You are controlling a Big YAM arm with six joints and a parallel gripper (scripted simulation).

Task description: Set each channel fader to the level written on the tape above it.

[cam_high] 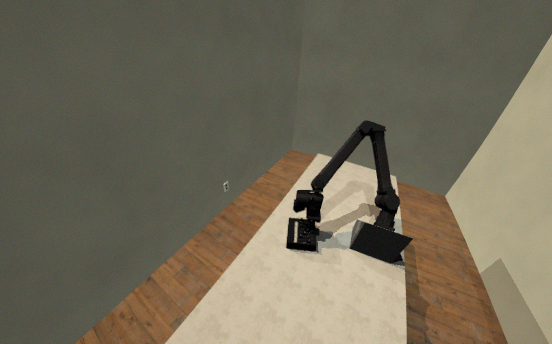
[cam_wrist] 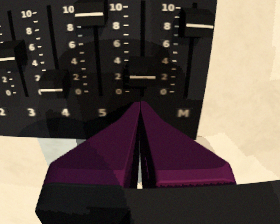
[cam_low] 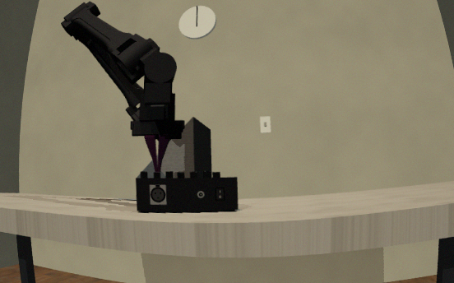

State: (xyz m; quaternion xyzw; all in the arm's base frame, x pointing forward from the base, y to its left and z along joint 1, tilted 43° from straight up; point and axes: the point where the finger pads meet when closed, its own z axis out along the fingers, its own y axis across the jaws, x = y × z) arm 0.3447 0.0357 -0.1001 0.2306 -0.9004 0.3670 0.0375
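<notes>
The black lighting desk [cam_high: 302, 234] stands on the table, seen from its back in the exterior view [cam_low: 187, 194]. The channel 3 cap [cam_wrist: 6, 56] sits mid-scale. The channel 4 cap [cam_wrist: 51, 87] is low, near 0. The channel 5 cap [cam_wrist: 90, 11] is just under 10. The channel 6 cap [cam_wrist: 143, 75] is low, near 2. The master cap [cam_wrist: 199, 23] is high, near 8. My gripper [cam_wrist: 139, 111] [cam_low: 157, 166] is shut and empty, with its purple tips just on the near side of the channel 6 cap.
A grey wedge-shaped box [cam_high: 381, 242] stands at the arm's base, behind the desk in the exterior view [cam_low: 196, 146]. The table edge runs close to the desk's left side [cam_high: 271, 235]. Channel 1 is out of the wrist view.
</notes>
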